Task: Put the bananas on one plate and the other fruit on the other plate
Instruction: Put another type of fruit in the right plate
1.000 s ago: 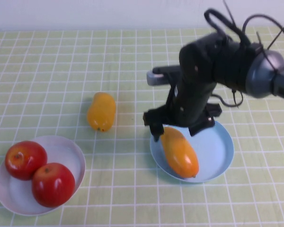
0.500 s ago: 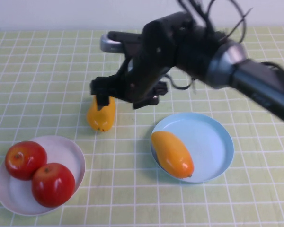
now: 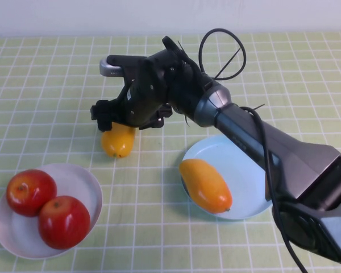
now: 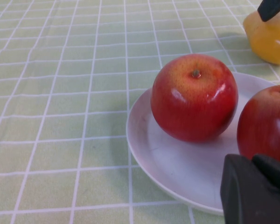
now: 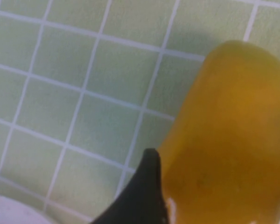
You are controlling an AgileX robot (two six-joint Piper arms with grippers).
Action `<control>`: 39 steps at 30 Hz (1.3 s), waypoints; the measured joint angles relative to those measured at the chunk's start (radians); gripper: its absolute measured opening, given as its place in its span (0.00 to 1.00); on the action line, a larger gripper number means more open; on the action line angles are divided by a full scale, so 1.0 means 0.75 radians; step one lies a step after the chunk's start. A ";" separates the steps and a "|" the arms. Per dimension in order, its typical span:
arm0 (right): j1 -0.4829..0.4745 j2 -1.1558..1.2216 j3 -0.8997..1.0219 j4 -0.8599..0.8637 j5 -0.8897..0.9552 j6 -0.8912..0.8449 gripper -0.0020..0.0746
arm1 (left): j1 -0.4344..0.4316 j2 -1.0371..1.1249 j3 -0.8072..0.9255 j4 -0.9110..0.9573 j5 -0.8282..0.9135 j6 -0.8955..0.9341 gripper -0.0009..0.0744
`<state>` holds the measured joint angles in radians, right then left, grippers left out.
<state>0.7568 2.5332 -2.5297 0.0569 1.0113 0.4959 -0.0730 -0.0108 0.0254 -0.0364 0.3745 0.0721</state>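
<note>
One banana (image 3: 206, 186) lies on the light blue plate (image 3: 251, 170). The other banana (image 3: 118, 143) lies on the tablecloth left of it and also shows in the right wrist view (image 5: 228, 135). My right gripper (image 3: 128, 119) is open, low over this banana, with one finger (image 5: 143, 191) beside it. Two red apples (image 3: 30, 191) (image 3: 63, 222) sit on the white plate (image 3: 82, 181) at the front left. My left gripper (image 4: 257, 189) is shut and empty, just beside the white plate (image 4: 158, 158) and the apples (image 4: 194, 97) (image 4: 266, 126).
A green checked cloth (image 3: 45, 85) covers the whole table. The right arm (image 3: 261, 142) reaches across above the blue plate's far rim. The left arm is out of the high view.
My right gripper left the banana on the blue plate, swung left across the table and came down over the banana on the cloth. The apples and plates have not moved.
</note>
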 joint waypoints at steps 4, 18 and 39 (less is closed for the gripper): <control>0.000 0.032 -0.034 -0.053 -0.016 0.000 0.89 | 0.000 0.000 0.000 0.000 0.000 0.000 0.02; 0.000 0.113 -0.040 -0.038 -0.047 -0.009 0.86 | 0.000 0.000 0.000 0.000 0.000 0.000 0.02; -0.011 -0.339 0.068 -0.263 0.308 -0.222 0.72 | 0.000 0.000 0.000 0.000 0.000 0.000 0.02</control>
<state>0.7485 2.2788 -2.4789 -0.1400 1.2419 0.3294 -0.0730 -0.0108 0.0254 -0.0364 0.3745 0.0721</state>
